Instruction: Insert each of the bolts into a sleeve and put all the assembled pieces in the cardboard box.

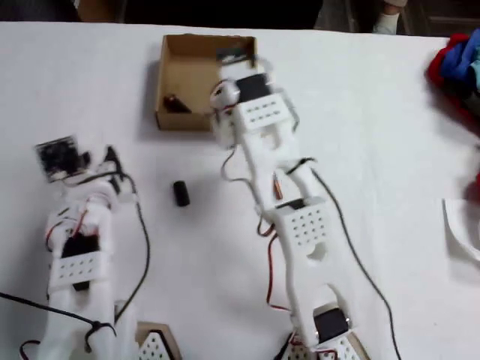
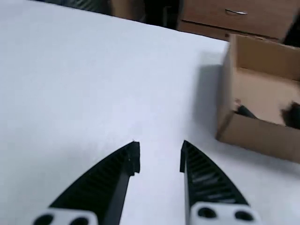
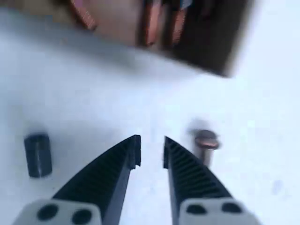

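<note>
The right gripper (image 3: 149,152) hung over the white table (image 3: 93,103), jaws slightly parted and empty. A bolt (image 3: 206,143) lay just beside one finger, outside the gap. A black sleeve (image 3: 37,154) lay farther off on the other side. The left gripper (image 2: 159,157) was spread and empty, away from the cardboard box (image 2: 253,133).

The white counter (image 1: 390,112) spans the whole high view and is evenly lit, so anything on it casts only a soft shadow. Beyond its far edge you see a dark strip of room (image 1: 225,11). In the left wrist view, a brown wooden drawer unit (image 2: 243,21) with a slim metal handle (image 2: 236,12) stands behind the counter. At the counter's right edge lie a heap of red and blue cloth (image 1: 456,64) and, nearer you, a curved white object (image 1: 459,229), both cut off by the frame.
</note>
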You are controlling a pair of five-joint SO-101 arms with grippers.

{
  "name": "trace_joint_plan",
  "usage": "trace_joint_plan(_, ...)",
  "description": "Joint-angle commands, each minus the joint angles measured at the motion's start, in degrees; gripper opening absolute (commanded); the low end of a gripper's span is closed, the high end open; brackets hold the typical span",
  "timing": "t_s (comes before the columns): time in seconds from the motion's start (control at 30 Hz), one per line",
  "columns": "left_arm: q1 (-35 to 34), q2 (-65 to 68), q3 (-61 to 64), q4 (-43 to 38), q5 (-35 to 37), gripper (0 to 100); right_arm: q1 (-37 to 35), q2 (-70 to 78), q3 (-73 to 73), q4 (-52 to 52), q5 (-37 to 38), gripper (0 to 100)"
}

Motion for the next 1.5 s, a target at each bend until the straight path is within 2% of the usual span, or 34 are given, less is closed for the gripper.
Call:
trace_joint_plan(0.0, -6.59, -1.41, -3.47, -1.05, 3.43, 16, -4.62, -4.09, 2.37, 1.36, 2.64, 13.1)
trace_joint_plan(0.2, -14.42, 8.35, -10.42, -1.23, 3.78, 16, -10.15, -4.44, 2.9, 1.36, 2.37, 12.9)
trace_joint_plan(0.33, -15.12, 23.82, -19.21, -0.88, 3.87, 16, -13.85, -4.44, 2.9, 1.36, 1.41, 12.6)
trace_joint_plan(0.47, -15.21, 35.08, -28.44, 4.04, 3.87, 16, -15.34, -4.26, 2.55, 1.1, -4.75, 9.3)
trace_joint_plan(0.57, -15.21, 35.96, -33.45, 13.1, 3.87, 16, -15.78, -3.74, 3.25, 1.1, -6.42, 9.1)
trace_joint_plan(0.63, -15.21, 36.22, -35.03, 15.91, 3.87, 16, -15.78, -3.03, 2.81, 1.1, -6.68, 9.1)
trace_joint_plan(1.1, -14.86, 36.4, -35.21, 16.26, 3.87, 16, -15.78, 6.9, 2.55, 0.92, -6.68, 9.1)
trace_joint_plan(1.47, -14.86, 36.4, -35.21, 16.26, 3.87, 16, -16.48, 7.08, -2.11, 0.84, -6.68, 9.1)
